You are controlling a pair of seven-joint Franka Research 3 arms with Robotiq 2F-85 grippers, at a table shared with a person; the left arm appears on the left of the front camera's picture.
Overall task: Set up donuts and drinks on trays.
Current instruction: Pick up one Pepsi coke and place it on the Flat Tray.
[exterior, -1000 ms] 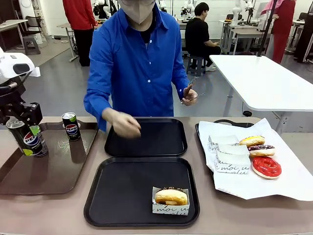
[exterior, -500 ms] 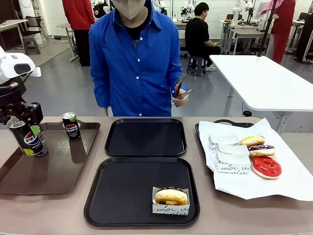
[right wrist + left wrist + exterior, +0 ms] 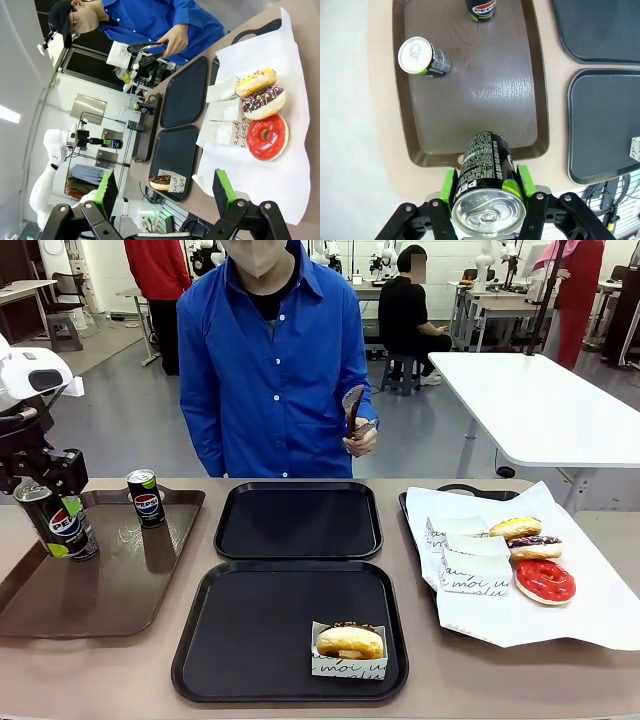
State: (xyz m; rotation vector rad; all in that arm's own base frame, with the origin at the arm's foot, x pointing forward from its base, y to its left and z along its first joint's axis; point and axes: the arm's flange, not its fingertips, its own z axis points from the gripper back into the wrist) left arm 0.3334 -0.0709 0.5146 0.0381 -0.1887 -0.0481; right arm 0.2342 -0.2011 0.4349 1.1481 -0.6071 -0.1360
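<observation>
The left hand (image 3: 487, 186) is clamped on a Pepsi can (image 3: 484, 160), its green pads pressing the can's sides just below the silver top (the can leans a little in the front view). Under and just beyond the fingertips lies the near rim of the brown tray (image 3: 470, 100). Whether the can's base touches it I cannot tell. Farther out from this hand, two more cans (image 3: 422, 56) stand upright on that tray, apart from each other. Off to the hand's right, on the counter (image 3: 100, 670), sit the two black trays (image 3: 260, 630), one behind the other. The nearer one holds a sleeved donut (image 3: 350, 643) in its near right corner. The right hand (image 3: 165, 192) hangs open, fingers spread wide with nothing between them. Ahead of it three unsleeved donuts (image 3: 263, 102) rest on white paper (image 3: 280, 180). Across the counter a person holds tongs (image 3: 352, 405).
</observation>
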